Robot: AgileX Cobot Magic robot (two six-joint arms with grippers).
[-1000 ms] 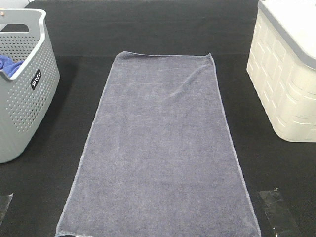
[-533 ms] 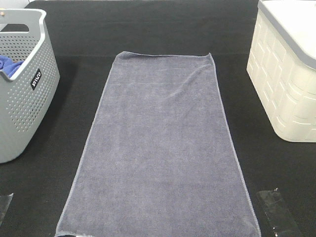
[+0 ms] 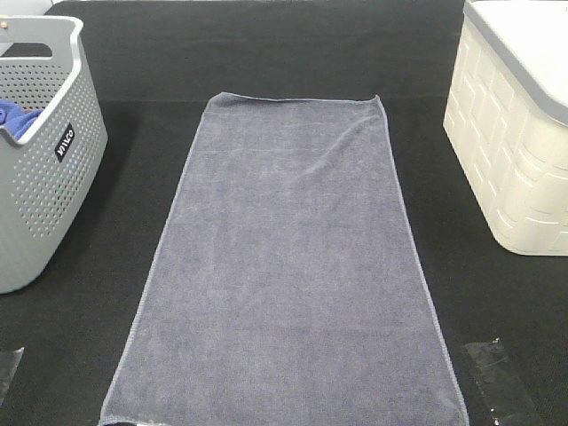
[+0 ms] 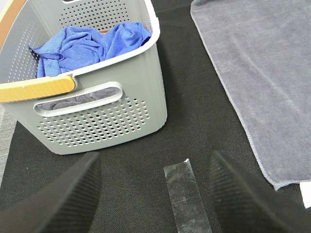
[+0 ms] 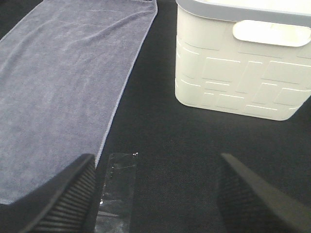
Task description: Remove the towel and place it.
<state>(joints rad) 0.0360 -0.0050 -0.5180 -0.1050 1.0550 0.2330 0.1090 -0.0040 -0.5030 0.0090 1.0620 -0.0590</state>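
The slate-grey towel point(image 3: 288, 266) lies spread flat and lengthwise on the black table, running from the middle to the front edge. It also shows in the left wrist view point(image 4: 262, 73) and in the right wrist view point(image 5: 63, 82). My left gripper point(image 4: 155, 194) is open and empty, above the table in front of the grey basket point(image 4: 97, 116). My right gripper point(image 5: 155, 194) is open and empty, above the table between the towel's edge and the cream bin point(image 5: 243, 73). Neither gripper shows in the exterior high view.
The grey perforated basket point(image 3: 44, 169) at the left holds a bright blue cloth point(image 4: 92, 43). The cream bin point(image 3: 515, 133) stands at the right. Strips of clear tape point(image 3: 497, 377) lie on the table near each front corner, one under each gripper point(image 4: 184, 194) point(image 5: 116, 194).
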